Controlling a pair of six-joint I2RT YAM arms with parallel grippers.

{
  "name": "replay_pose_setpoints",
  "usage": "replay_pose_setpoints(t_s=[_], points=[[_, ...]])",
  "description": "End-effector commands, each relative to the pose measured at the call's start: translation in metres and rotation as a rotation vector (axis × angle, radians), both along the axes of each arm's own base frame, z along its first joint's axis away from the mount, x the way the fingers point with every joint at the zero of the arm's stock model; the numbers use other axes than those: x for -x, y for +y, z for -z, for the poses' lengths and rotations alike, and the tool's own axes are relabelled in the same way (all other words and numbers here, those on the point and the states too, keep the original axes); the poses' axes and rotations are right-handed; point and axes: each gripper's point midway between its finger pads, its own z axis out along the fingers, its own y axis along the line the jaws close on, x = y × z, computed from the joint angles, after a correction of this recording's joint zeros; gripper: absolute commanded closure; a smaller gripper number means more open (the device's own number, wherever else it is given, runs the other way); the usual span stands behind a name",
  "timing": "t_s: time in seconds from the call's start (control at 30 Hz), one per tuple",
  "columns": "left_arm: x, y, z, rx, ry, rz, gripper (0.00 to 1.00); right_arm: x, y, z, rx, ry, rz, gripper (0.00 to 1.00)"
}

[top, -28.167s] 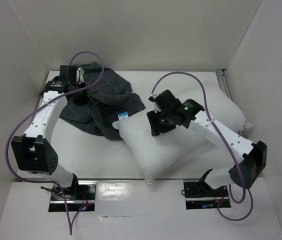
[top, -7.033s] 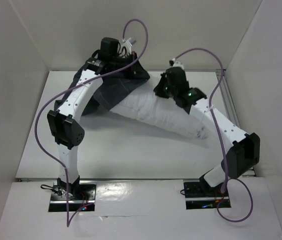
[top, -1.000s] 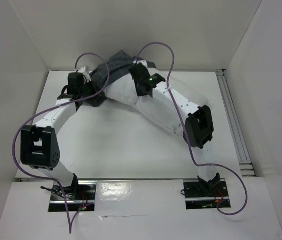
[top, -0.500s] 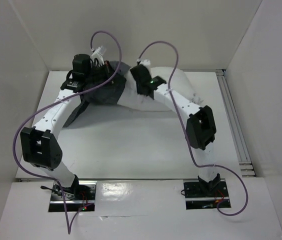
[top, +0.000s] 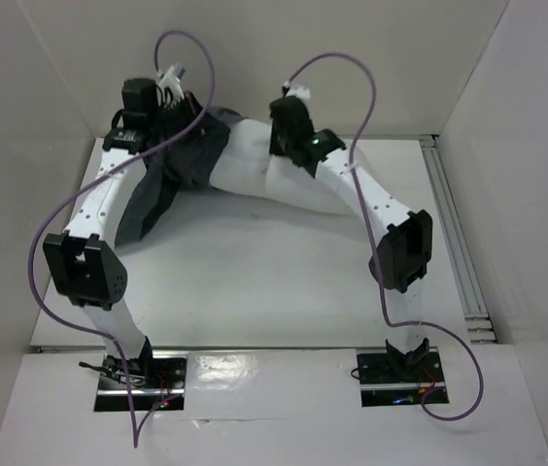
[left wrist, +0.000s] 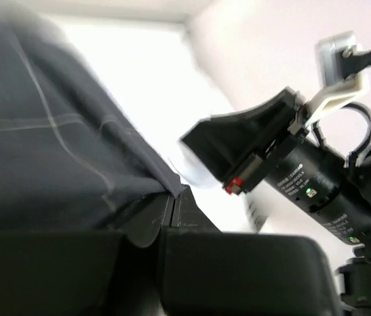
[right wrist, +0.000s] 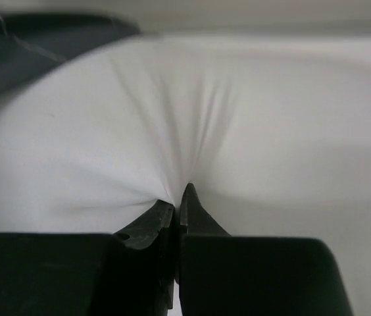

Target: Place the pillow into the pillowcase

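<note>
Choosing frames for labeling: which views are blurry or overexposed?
Top external: sharp, evenly lit. Left wrist: pillowcase smeared at upper left, highlights blown out. Right wrist: pillow soft toward the top, right tool a dark silhouette.

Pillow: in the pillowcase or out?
Mostly out. In the top view only the left end of the pillow is under the pillowcase; the rest lies bare. How deep it sits, cannot tell.

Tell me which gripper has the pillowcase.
The left gripper: its jaws are shut on the dark grid-lined pillowcase. The right gripper is pinching the white pillow instead.
</note>
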Motion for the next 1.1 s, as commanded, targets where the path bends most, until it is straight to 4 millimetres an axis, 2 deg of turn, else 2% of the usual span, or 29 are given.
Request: replay_pose_setpoints(t_s=[0.0, 0.03, 0.07, 0.13, 0.17, 0.2, 0.23, 0.27, 0.3, 0.33, 0.37, 0.4, 0.43, 0.47, 0.5, 0.53, 0.57, 0.6, 0.63, 0.67, 0.73, 0.77, 0.8, 0.83, 0.9, 0.93, 0.97, 1.03, 1.07], points=[[-0.004, -0.033, -0.088, 0.138, -0.197, 0.203, 1.00, -0.020, -0.007, -0.154, -0.203, -0.317, -0.030, 1.00], [-0.004, -0.037, -0.093, 0.139, -0.195, 0.212, 1.00, -0.018, -0.009, -0.161, -0.198, -0.328, -0.033, 1.00], [0.004, -0.047, -0.103, 0.144, -0.220, 0.242, 1.00, -0.005, 0.006, -0.168, -0.200, -0.337, -0.071, 1.00], [0.017, -0.050, -0.103, 0.136, -0.222, 0.249, 1.00, 0.012, 0.023, -0.142, -0.175, -0.290, -0.107, 1.00], [0.022, -0.048, -0.098, 0.120, -0.223, 0.238, 1.00, 0.023, 0.034, -0.130, -0.185, -0.266, -0.126, 1.00], [0.028, -0.047, -0.063, 0.109, -0.137, 0.235, 1.00, 0.051, 0.052, -0.142, -0.228, -0.290, -0.178, 1.00], [0.051, -0.041, -0.071, 0.107, -0.149, 0.224, 1.00, 0.066, 0.061, -0.084, -0.171, -0.197, -0.193, 1.00], [0.062, -0.038, -0.058, 0.093, -0.125, 0.213, 1.00, 0.079, 0.066, -0.066, -0.190, -0.163, -0.183, 1.00], [0.075, -0.036, -0.003, 0.067, -0.009, 0.190, 1.00, 0.106, 0.075, -0.029, -0.178, -0.110, -0.219, 1.00], [0.088, -0.031, 0.014, 0.057, 0.020, 0.169, 1.00, 0.117, 0.075, -0.009, -0.175, -0.079, -0.211, 1.00], [0.114, -0.024, 0.010, 0.052, -0.003, 0.148, 1.00, 0.127, 0.076, 0.009, -0.176, -0.051, -0.203, 1.00], [0.137, -0.021, 0.046, 0.036, 0.051, 0.132, 1.00, 0.138, 0.072, 0.037, -0.195, 0.006, -0.197, 1.00], [0.144, -0.022, 0.071, 0.027, 0.112, 0.140, 1.00, 0.141, 0.070, 0.052, -0.198, 0.034, -0.182, 1.00], [0.159, -0.021, 0.073, 0.039, 0.119, 0.148, 1.00, 0.148, 0.074, 0.061, -0.225, 0.067, -0.201, 1.00], [0.167, -0.019, 0.089, 0.035, 0.155, 0.147, 1.00, 0.150, 0.074, 0.060, -0.234, 0.066, -0.210, 1.00], [0.173, -0.016, 0.095, 0.012, 0.183, 0.141, 1.00, 0.152, 0.072, 0.062, -0.232, 0.079, -0.204, 1.00], [0.173, -0.013, 0.099, -0.016, 0.196, 0.126, 1.00, 0.151, 0.076, 0.055, -0.247, 0.071, -0.213, 1.00], [0.168, -0.004, 0.100, -0.082, 0.162, 0.088, 0.94, 0.151, 0.075, 0.054, -0.232, 0.074, -0.218, 1.00], [0.165, -0.002, 0.086, -0.120, 0.125, 0.076, 0.81, 0.152, 0.074, 0.044, -0.228, 0.062, -0.225, 1.00], [0.171, 0.006, 0.092, -0.174, 0.170, 0.057, 0.64, 0.151, 0.074, 0.040, -0.229, 0.061, -0.226, 0.97], [0.158, 0.022, 0.083, -0.298, 0.130, -0.011, 0.27, 0.157, 0.074, 0.033, -0.208, 0.070, -0.266, 0.76], [0.157, 0.028, 0.079, -0.332, 0.128, -0.034, 0.23, 0.158, 0.075, 0.019, -0.217, 0.057, -0.282, 0.46], [0.163, 0.035, 0.081, -0.369, 0.160, -0.053, 0.21, 0.160, 0.075, 0.017, -0.214, 0.067, -0.289, 0.34], [0.156, 0.044, 0.071, -0.400, 0.140, -0.110, 0.20, 0.164, 0.070, 0.003, -0.219, 0.049, -0.296, 0.26], [0.155, 0.054, 0.066, -0.433, 0.144, -0.157, 0.26, 0.167, 0.057, -0.011, -0.197, 0.037, -0.273, 0.12], [0.155, 0.060, 0.062, -0.464, 0.130, -0.197, 0.34, 0.169, 0.042, -0.020, -0.180, 0.027, -0.251, 0.09], [0.152, 0.065, 0.063, -0.481, 0.129, -0.225, 0.46, 0.170, 0.033, -0.026, -0.174, 0.013, -0.229, 0.06], [0.152, 0.070, 0.060, -0.508, 0.114, -0.274, 0.45, 0.165, 0.005, -0.037, -0.140, -0.021, -0.136, 0.03], [0.152, 0.071, 0.065, -0.540, 0.115, -0.292, 0.37, 0.161, -0.023, -0.045, -0.136, -0.027, -0.068, 0.02]])
